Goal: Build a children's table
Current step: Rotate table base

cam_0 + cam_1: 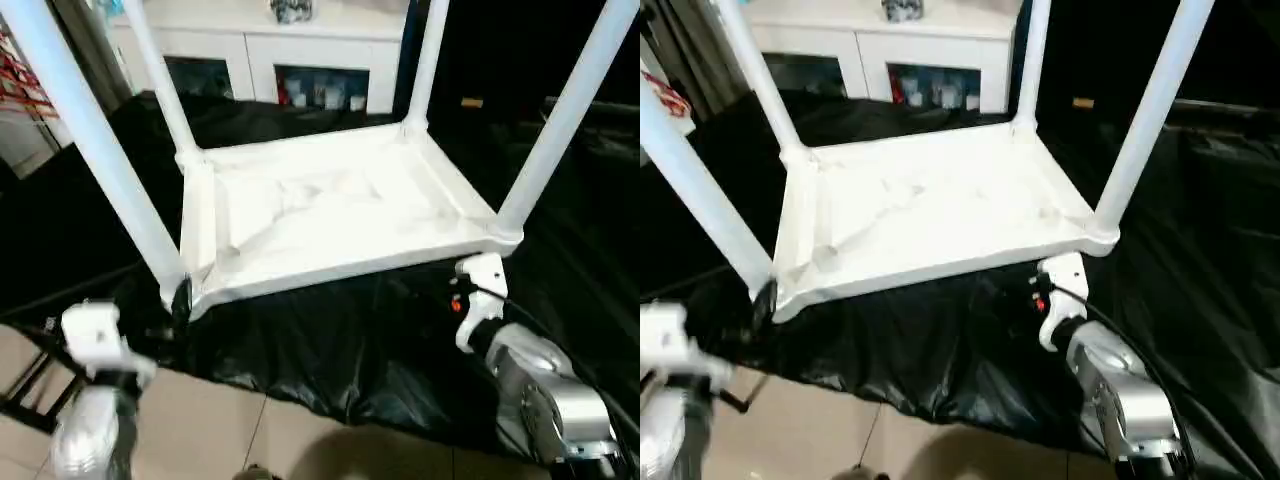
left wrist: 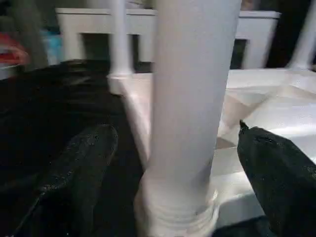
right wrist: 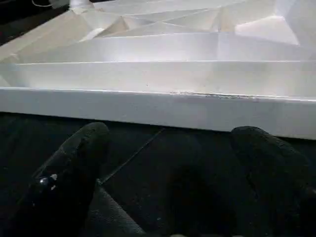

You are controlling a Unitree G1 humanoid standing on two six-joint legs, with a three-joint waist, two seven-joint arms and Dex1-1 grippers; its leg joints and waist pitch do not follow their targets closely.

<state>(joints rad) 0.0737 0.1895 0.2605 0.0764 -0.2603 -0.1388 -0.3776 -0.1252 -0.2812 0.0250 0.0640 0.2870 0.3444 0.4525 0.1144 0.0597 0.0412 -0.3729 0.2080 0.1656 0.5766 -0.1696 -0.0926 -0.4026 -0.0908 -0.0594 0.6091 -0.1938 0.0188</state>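
Claws (image 2: 177, 163) spread; table (image 1: 330, 215) on black sheet (image 1: 340, 350).

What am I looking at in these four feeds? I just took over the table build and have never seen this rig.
The two wide pictures come from the robot's head camera, looking down past its silver forearms. The two close ones come from cameras on its wrists, looking along each pincer's black fingers.

The children's table lies upside down on a black sheet, its ribbed underside facing up, with four white legs rising from its corners. A white cabinet stands behind it.

The left pincer is open, with one finger on either side of the near left leg, close to its socket, and not closed on it. The right pincer is also open and empty, in front of the table's near rim.

Nothing is held at the moment.
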